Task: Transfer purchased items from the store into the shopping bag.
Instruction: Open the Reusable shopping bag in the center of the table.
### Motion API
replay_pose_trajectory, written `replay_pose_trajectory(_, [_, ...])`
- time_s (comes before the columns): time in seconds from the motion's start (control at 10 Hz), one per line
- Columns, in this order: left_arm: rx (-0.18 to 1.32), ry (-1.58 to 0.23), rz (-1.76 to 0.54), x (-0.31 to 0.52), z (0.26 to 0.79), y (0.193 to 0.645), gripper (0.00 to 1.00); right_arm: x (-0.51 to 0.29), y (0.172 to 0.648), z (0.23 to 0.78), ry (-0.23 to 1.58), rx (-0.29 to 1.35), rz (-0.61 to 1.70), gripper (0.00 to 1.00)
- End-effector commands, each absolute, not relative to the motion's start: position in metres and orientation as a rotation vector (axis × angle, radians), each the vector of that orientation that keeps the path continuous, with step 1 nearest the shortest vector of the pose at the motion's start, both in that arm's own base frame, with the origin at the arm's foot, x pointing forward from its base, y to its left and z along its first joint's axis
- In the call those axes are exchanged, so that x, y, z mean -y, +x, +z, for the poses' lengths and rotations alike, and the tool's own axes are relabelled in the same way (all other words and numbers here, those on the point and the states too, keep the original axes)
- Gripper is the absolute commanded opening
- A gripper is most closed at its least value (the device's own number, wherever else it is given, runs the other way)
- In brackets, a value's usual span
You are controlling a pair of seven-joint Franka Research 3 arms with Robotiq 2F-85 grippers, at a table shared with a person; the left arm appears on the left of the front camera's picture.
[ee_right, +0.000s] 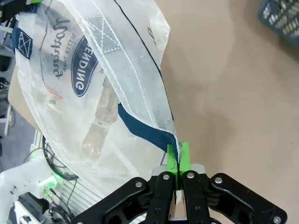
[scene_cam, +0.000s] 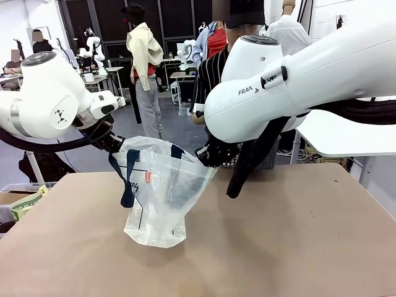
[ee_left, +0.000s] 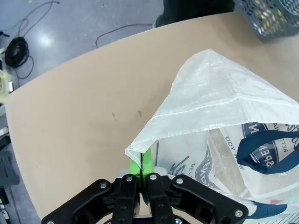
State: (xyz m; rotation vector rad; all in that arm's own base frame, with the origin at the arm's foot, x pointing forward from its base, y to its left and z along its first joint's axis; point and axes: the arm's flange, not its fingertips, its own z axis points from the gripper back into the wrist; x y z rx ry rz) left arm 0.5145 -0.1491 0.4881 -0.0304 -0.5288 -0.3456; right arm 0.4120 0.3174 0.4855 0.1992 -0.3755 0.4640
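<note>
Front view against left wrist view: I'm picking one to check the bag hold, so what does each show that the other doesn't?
Front view: the left gripper and right gripper, both shut, hold opposite sides of the translucent whitish plastic shopping bag by its rim. It also shows a small red label and a person in a striped top behind.
Left wrist view: green pads pinching the rim close up, and a dark grey mesh basket at the far corner.
Both: the bag, its navy-blue strap handles, the tan table.
</note>
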Motion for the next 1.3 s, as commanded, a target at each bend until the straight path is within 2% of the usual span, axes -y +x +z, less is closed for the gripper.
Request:
replay_pose_trajectory(0.0, [0.528, -0.027, -0.327, 0.1435, 0.4884, 0.5110, 0.00, -0.3168, 0.4122, 0.4857, 0.203, 0.374, 0.459, 0.00])
replay_pose_trajectory(1.2, [0.528, -0.027, -0.327, 0.1435, 0.4884, 0.5110, 0.00, -0.3168, 0.4122, 0.4857, 0.203, 0.374, 0.459, 0.00])
